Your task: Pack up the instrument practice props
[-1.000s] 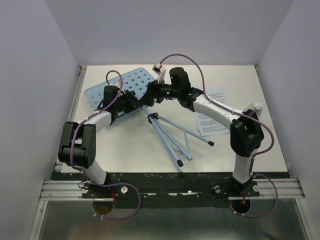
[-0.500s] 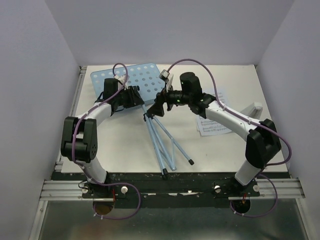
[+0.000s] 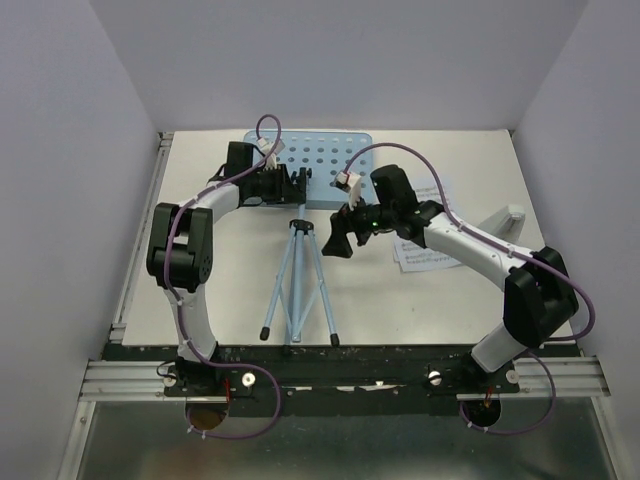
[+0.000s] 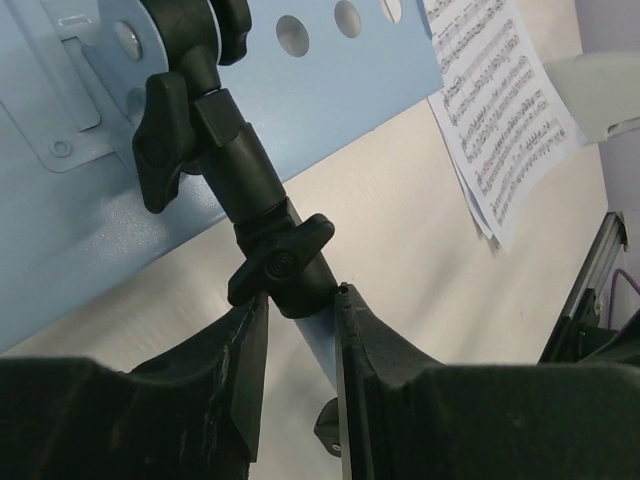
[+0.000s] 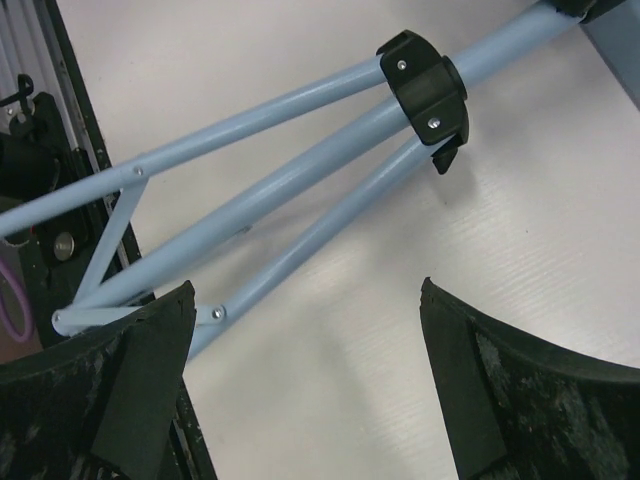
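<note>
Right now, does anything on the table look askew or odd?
The music stand lies tipped over on the table, legs splayed toward the near edge. Two sheet-music pages lie crooked, overlapping, at the right.

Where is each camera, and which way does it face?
Top external: above and behind, looking down on the table; left arm and right arm show.
Left wrist: behind the left gripper, fingers closed on the music stand.
Right wrist: behind the right gripper, open fingers above the tripod legs.
Top and left wrist share the sheet music.
</note>
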You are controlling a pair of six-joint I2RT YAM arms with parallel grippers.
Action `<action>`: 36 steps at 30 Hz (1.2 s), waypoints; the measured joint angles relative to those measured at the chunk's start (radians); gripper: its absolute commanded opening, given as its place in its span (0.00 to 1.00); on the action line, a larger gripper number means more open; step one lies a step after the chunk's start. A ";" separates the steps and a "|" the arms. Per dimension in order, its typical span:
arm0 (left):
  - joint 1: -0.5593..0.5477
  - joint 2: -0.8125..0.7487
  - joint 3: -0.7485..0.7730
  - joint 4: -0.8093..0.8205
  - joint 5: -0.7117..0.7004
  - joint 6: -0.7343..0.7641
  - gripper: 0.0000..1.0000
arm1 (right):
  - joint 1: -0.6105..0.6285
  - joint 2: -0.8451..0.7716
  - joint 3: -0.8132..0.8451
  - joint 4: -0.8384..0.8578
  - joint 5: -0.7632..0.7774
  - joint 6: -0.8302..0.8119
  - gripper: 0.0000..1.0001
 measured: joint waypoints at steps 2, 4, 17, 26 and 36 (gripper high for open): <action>-0.005 0.024 0.010 0.004 0.008 0.000 0.02 | -0.007 -0.003 -0.010 -0.016 0.002 -0.008 0.99; -0.012 0.035 0.018 0.016 0.032 -0.003 0.23 | -0.013 -0.003 -0.013 -0.024 0.006 -0.014 0.99; 0.068 -0.246 -0.029 -0.024 0.028 -0.087 0.68 | -0.034 0.002 -0.013 -0.057 -0.031 -0.063 1.00; 0.085 -0.639 -0.403 -0.236 0.078 -0.035 0.70 | -0.034 0.087 -0.012 -0.060 -0.148 -0.030 0.98; 0.083 -0.570 -0.471 -0.330 0.158 0.038 0.67 | -0.034 0.208 0.016 -0.040 -0.264 0.081 0.73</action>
